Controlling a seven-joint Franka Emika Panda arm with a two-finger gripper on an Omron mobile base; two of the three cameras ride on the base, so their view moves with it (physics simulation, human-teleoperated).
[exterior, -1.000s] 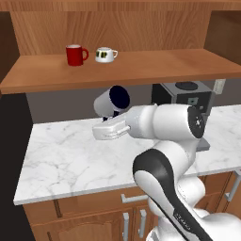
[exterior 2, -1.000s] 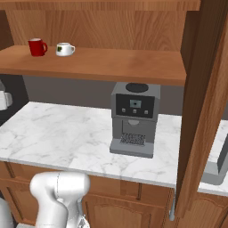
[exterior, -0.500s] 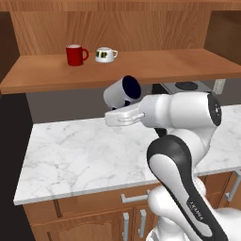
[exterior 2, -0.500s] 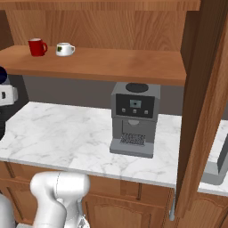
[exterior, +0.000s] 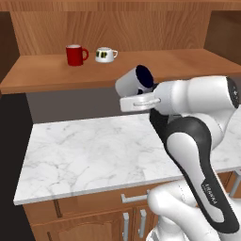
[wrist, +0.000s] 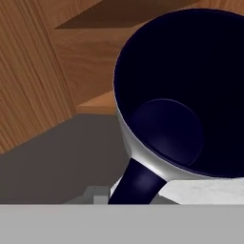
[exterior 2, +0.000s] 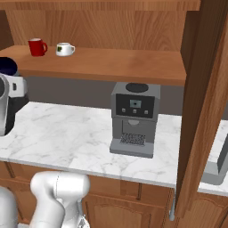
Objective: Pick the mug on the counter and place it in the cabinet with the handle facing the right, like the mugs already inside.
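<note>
You have the mug (exterior: pixel 134 82) pinched in the tool (exterior: pixel 139 96), carried in the air above the table (exterior: pixel 89 155) and in front of the cabinet (exterior: pixel 42 70) shelf's front edge, about level with it. The mug lies tilted nearly on its side, its dark mouth turned up and to the right; in the hand view the handle (wrist: pixel 138 183) runs down toward the fingers, so the grip looks to be on or right by it.

Watch the shelf lip first. The mug sits out in front of it, and a straight move inward from here would likely knock the body against the wood and twist it in the grip.

Next, the tilt. Unless you bring it upright before setting it down, it may roll along the shelf or off the near edge.

The red mug (exterior: pixel 74 54) and the white cup (exterior: pixel 104 54) stand at the far left of the shelf; swinging in too far left could hit them.

Finally, mind the handle's heading: a wrist roll that leaves it pointing anywhere but right fails the task.
</note>
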